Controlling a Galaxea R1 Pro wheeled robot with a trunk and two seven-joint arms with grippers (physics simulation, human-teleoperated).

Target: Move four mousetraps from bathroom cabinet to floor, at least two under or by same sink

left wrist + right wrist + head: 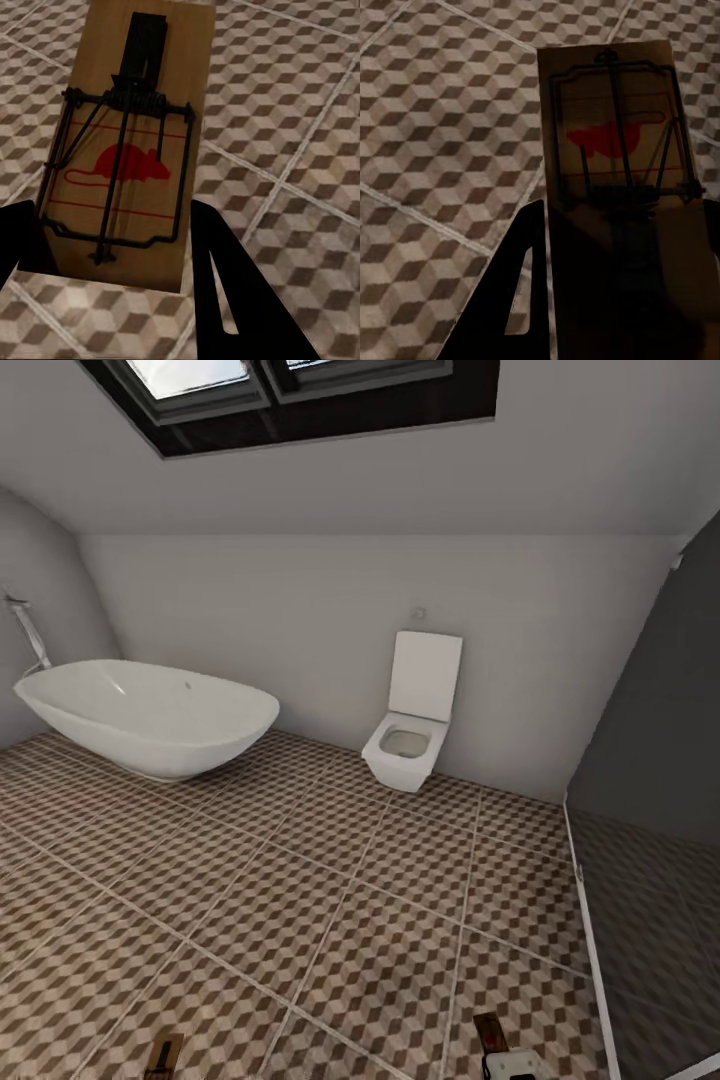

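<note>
Each tool, left tool (112, 240) and right tool (622, 247), pinches one mousetrap (127, 142), (615, 127) by its board edges above the bathroom floor (330, 900). The traps seem light, stiff; I avoid the wire.

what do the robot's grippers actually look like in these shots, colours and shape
In the left wrist view the left gripper has flat, matte black fingers; one is a broad wedge with a narrow triangular cutout. The right gripper looks the same: a black finger with an elongated triangular slot. In the head view a small white, boxy part sits at the lower edge. No cables or markings are visible.
</note>
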